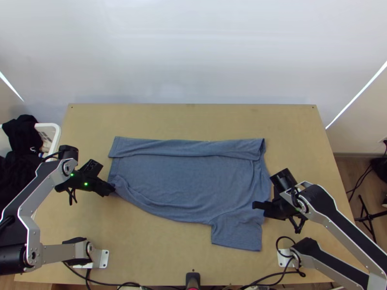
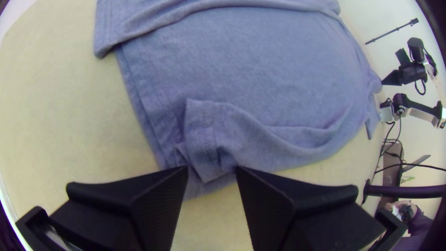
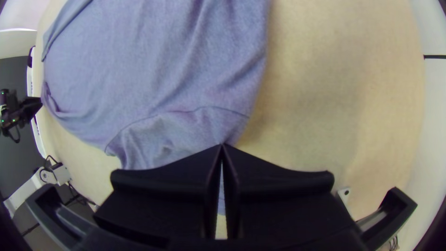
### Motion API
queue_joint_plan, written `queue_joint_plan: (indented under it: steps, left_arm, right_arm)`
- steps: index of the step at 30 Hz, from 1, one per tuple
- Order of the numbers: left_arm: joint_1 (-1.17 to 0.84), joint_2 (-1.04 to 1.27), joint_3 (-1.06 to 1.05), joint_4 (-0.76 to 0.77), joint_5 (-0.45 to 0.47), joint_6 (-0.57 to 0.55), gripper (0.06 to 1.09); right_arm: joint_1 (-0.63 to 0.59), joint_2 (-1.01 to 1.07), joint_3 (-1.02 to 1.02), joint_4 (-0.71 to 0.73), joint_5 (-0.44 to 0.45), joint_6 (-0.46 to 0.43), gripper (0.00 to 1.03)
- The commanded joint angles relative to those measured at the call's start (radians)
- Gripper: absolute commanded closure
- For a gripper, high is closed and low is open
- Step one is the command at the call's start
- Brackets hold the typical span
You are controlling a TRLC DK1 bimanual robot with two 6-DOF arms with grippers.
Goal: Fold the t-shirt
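Second side fold likely next for the t-shirt (image 1: 184,179)

It lies mid-frame on the surface (image 1: 159,251), upper side folded in, sleeve (image 1: 237,232) lower right. The right gripper (image 3: 222,145) is shut and empty above it near the sleeve; the left gripper (image 2: 212,169) stands apart-fingered at the hem corner, probably to lift both ends together

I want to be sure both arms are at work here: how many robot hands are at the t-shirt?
2. The left hand is at the near-left corner of the t-shirt; the right hand is over the sleeve towards the near right.
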Motion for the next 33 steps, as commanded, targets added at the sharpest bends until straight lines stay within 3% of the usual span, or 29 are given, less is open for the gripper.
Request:
queue_joint_plan:
  steps: [1,21,22,25,26,33]
  left_arm:
    - [0.0,0.024,0.002,0.014,-0.005,-0.003,0.54]
    - [-0.042,0.032,0.011,0.018,-0.006,-0.047,0.54]
    - [-0.042,0.032,0.009,0.018,-0.006,-0.047,0.57]
    - [-0.037,0.031,0.008,0.04,-0.005,-0.049,0.98]
    - [-0.032,0.031,0.008,0.044,-0.005,-0.052,1.05]
    - [0.012,0.028,0.025,0.049,-0.005,-0.053,1.05]
  right_arm:
    - [0.0,-0.001,0.0,0.0,0.001,0.002,1.0]
    - [-0.001,-0.007,-0.003,0.0,0.001,0.002,1.0]
    - [-0.001,-0.007,-0.003,0.0,0.001,0.002,1.0]
    - [-0.001,-0.009,-0.003,0.0,0.001,0.002,1.0]
    - [-0.001,-0.012,-0.005,0.0,-0.001,0.002,1.0]
    - [-0.008,-0.01,0.004,0.0,0.001,0.006,1.0]
